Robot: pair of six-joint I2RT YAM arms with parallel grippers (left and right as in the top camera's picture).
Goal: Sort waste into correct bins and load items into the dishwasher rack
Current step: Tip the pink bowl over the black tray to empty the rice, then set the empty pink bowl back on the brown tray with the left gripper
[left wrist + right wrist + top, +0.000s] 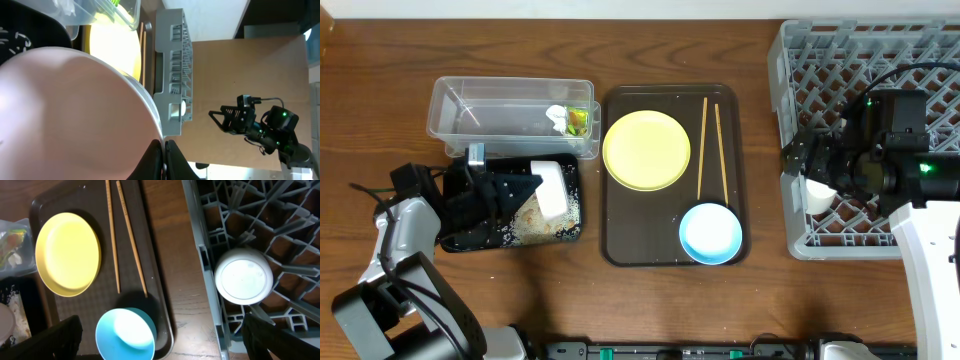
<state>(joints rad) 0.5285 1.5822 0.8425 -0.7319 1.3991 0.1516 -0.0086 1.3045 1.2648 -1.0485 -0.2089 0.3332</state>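
Left gripper: dark fingers drawn almost together, clamped on the thin rim of a pale vessel; vessel smooth, rounded, pinkish-white, glossy, filling most of the left wrist view, held tilted over the black tray; tray shallow, rectangular, matt black, at the near left of the wooden table; loose white rice scattered in a clump across its floor. Light blue bowl: small, round, smooth, upright at the near right corner of the dark brown serving tray. Beyond it, on the same tray, pale yellow plate, round, flat, matt, lying at the far left part; chopsticks, two thin wooden sticks, side by side just right of the plate, slightly splayed. Clear tub: transparent plastic, rectangular, beyond the black tray and touching it; green-and-orange wrapper and crumpled white scrap together at its right end. Rack: grey plastic lattice with upright pegs, at the right; white bowl upside down inside, close to its left wall. Right gripper: jaws spread wide, holding nothing, above the rack's left edge.
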